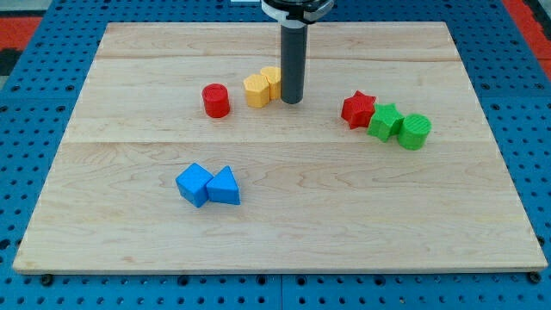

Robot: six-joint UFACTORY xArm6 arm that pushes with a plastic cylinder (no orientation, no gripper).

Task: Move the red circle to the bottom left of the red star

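So there's no hand on me at all, just a rod, nothing held. My tip (292, 101) sits on the worktop (275, 232) touching the yellow blocks' (262, 87) right side, between the red circle (215, 100) at the view's left and the red star (358, 109) at the right. I'd guess I need to get round left of the circle to shove it rightward

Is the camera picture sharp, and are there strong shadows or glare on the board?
Camera view: sharp overall, light even; red circle and red star cast only faint shadows; no glare on the board; my tip is crisp.
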